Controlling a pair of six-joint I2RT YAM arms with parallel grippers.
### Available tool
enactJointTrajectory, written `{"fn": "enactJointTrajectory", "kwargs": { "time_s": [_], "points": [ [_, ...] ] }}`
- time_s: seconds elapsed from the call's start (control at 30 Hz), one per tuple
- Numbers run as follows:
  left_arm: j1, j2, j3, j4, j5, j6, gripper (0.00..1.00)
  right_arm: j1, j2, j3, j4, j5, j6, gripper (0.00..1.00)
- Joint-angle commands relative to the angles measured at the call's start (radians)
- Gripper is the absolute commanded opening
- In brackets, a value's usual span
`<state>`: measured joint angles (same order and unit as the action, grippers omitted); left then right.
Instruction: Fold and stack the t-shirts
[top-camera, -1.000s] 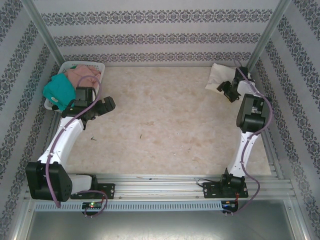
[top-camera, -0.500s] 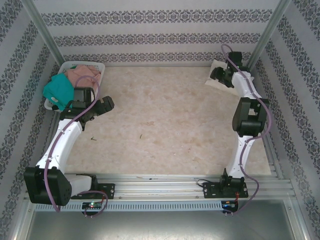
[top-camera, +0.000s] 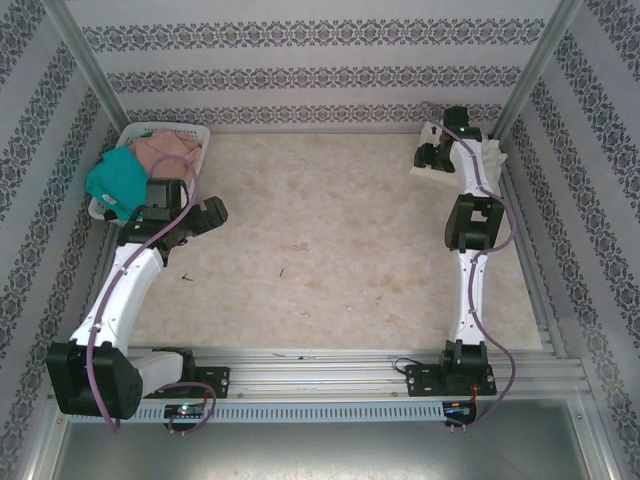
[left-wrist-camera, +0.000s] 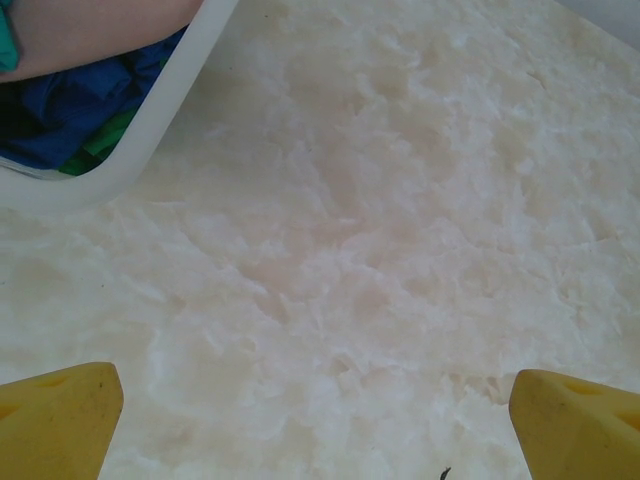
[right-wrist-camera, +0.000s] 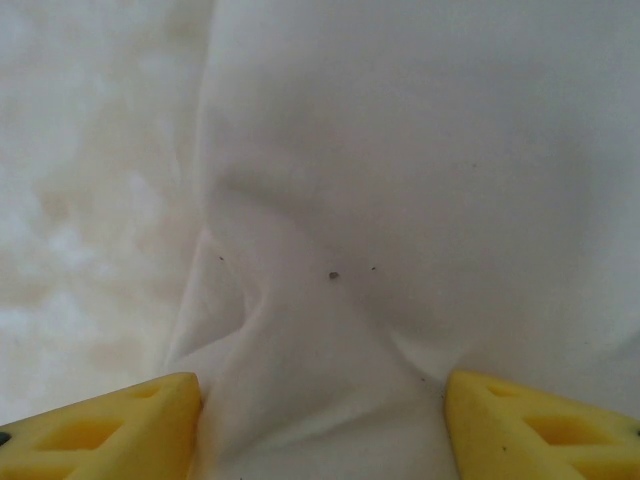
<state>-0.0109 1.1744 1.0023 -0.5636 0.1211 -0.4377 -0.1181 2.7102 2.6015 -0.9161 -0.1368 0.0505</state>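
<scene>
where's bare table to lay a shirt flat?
Bare: the table middle, between basket and cream shirt. Crowded: far-left corner, basket plus left gripper; far-right corner, cream shirt under right gripper.

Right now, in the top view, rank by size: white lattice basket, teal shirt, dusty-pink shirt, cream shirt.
White plastic lattice basket
Teal cloth shirt and dusty-pink cloth shirt, alike
Cream cloth shirt unsure, arm covers it

Walls (top-camera: 300, 60): white, dark floral bands. Tabletop (top-camera: 330, 250): cream, marbled. Corner posts (top-camera: 535, 65): bare metal. Light: soft, even.
</scene>
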Motion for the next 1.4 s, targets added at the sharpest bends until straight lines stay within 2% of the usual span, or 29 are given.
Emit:
{"fn": "enactJointTrajectory", "kwargs": {
  "time_s": [0.0, 0.07, 0.23, 0.33, 0.47, 0.53, 0.63, 0.77, 0.93, 1.07, 1.17, 1.23, 1.27, 1.3, 1.37],
  "points": [
    [0.011, -0.015, -0.004, -0.037, -0.024, 0.032, 1.00, 0.001, -0.096, -0.079, -0.101, -0.074, -0.069, 0.65],
    [0.011, -0.019, 0.001, -0.049, -0.036, 0.039, 1.00, -0.008, -0.132, -0.139, -0.118, -0.144, -0.086, 0.65],
    [0.011, -0.041, 0.010, -0.078, -0.065, 0.054, 1.00, -0.019, -0.252, -0.344, -0.117, -0.200, -0.131, 0.64],
    [0.011, -0.059, 0.016, -0.089, -0.079, 0.059, 1.00, -0.020, -0.331, -0.443, -0.096, -0.149, -0.149, 0.64],
    [0.011, -0.071, 0.024, -0.097, -0.078, 0.062, 1.00, -0.022, -0.428, -0.476, -0.090, -0.083, -0.118, 0.66],
    [0.012, -0.074, 0.018, -0.090, -0.069, 0.055, 1.00, -0.016, -0.515, -0.555, -0.018, -0.040, -0.063, 0.69],
    [0.011, -0.076, -0.008, -0.058, -0.058, 0.036, 1.00, -0.020, -0.685, -0.795, 0.162, 0.028, 0.115, 0.71],
    [0.013, -0.083, -0.063, 0.007, -0.058, 0.019, 1.00, -0.033, -0.792, -1.055, 0.383, 0.066, 0.275, 0.70],
    [0.014, -0.081, -0.074, 0.027, -0.072, 0.026, 1.00, -0.074, -0.690, -1.042, 0.453, -0.021, 0.360, 0.67],
    [0.014, -0.099, -0.097, 0.075, -0.081, 0.033, 1.00, -0.083, -0.586, -0.908, 0.392, -0.021, 0.345, 0.68],
    [0.014, -0.124, -0.116, 0.087, -0.116, 0.045, 1.00, -0.077, -0.640, -0.943, 0.389, -0.034, 0.337, 0.68],
    [0.014, -0.146, -0.135, 0.101, -0.145, 0.050, 1.00, -0.059, -0.759, -1.061, 0.445, 0.009, 0.327, 0.72],
    [0.015, -0.159, -0.150, 0.110, -0.170, 0.049, 1.00, -0.042, -0.836, -1.131, 0.470, 0.048, 0.319, 0.80],
    [0.014, -0.175, -0.168, 0.126, -0.189, 0.049, 1.00, -0.023, -0.921, -1.214, 0.499, 0.101, 0.312, 0.97],
    [0.014, -0.208, -0.222, 0.196, -0.204, 0.073, 1.00, 0.037, -1.087, -1.384, 0.588, 0.211, 0.293, 0.98]
  ]
}}
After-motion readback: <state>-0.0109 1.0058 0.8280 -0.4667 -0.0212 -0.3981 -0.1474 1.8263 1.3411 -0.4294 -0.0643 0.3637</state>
